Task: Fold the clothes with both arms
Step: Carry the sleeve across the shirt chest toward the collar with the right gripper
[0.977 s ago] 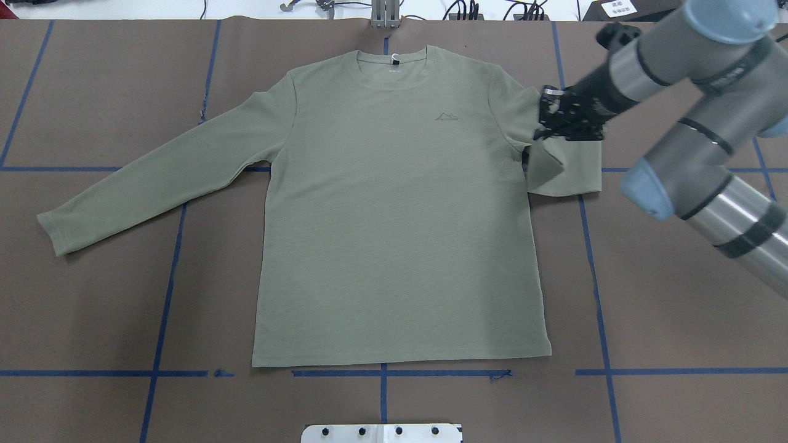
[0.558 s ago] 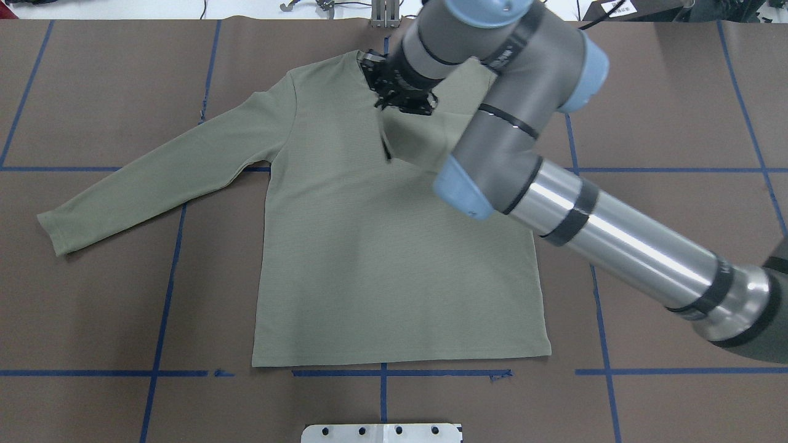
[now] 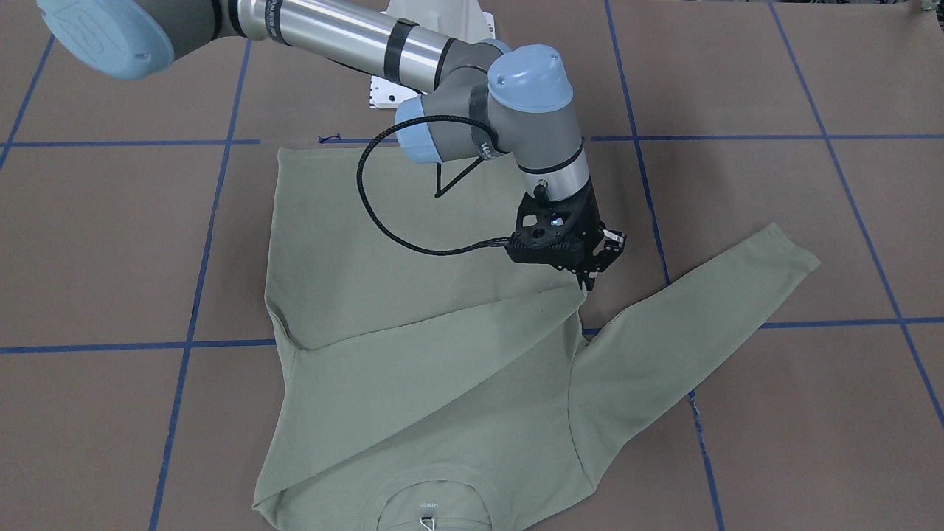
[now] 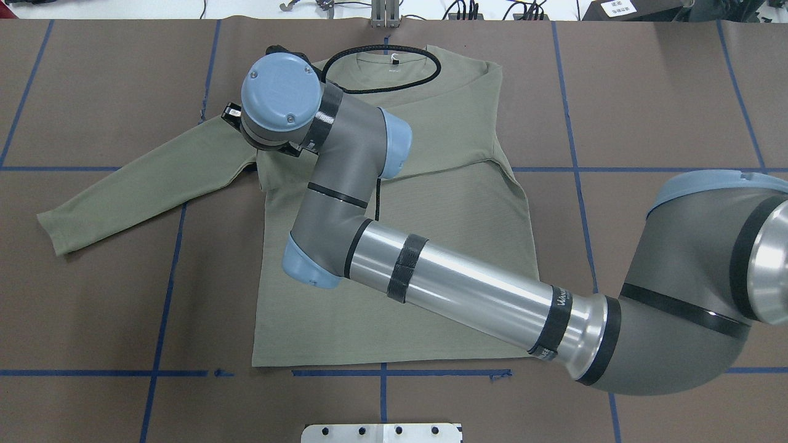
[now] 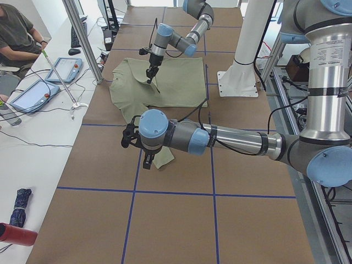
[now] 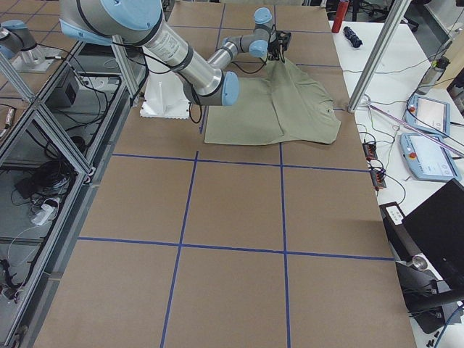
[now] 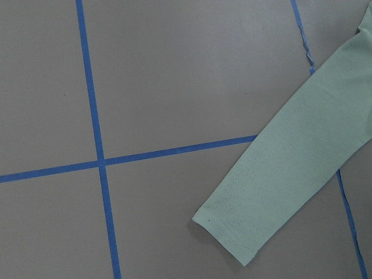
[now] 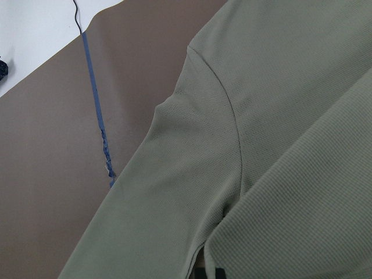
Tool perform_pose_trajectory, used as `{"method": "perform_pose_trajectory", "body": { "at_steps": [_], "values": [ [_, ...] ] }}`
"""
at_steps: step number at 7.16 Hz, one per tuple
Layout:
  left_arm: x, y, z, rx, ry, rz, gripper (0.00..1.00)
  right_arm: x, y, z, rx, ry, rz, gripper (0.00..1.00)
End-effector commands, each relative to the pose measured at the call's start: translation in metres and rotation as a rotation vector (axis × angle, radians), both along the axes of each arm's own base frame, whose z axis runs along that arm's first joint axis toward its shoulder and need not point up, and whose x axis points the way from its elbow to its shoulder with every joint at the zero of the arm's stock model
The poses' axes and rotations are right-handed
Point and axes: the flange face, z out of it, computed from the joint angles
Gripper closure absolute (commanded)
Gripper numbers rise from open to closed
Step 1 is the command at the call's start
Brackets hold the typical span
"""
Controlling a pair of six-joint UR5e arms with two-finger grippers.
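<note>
The pale sage-green shirt (image 4: 431, 203) lies flat, front up, collar at the far side. Its right sleeve (image 3: 413, 335) is folded across the chest. My right gripper (image 3: 589, 280) has reached across to the left armpit, fingertips pinched together on that sleeve's cuff; in the overhead view the wrist (image 4: 280, 98) hides it. The left sleeve (image 4: 148, 184) still lies stretched out to the left. The left wrist view looks down on its cuff (image 7: 244, 232) from high up, with no fingers in view. My left gripper (image 5: 144, 159) hangs above that cuff; it is wide open.
Brown table cover with blue tape grid lines (image 4: 166, 277). The white pedestal base plate (image 4: 381, 432) is at the near edge. An operator (image 5: 16, 33), tablets (image 5: 33, 91) and a metal pole (image 5: 82, 38) stand along the far side.
My right gripper has carried the right sleeve from the shirt's right side across the chest to the left armpit. The sleeve now lies folded over the front.
</note>
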Motion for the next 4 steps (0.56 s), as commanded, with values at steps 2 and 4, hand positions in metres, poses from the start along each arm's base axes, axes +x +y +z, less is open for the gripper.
{"method": "perform_pose_trajectory", "body": {
  "at_steps": [2, 4],
  "values": [
    [0.002, 0.001, 0.001, -0.007, 0.042, 0.013, 0.0, -0.027, -0.012, -0.007, 0.024, 0.009, 0.047, 0.02],
    [0.022, -0.002, -0.007, -0.007, 0.137, 0.068, 0.0, -0.028, -0.013, -0.012, 0.024, 0.01, 0.046, 0.01]
  ]
}}
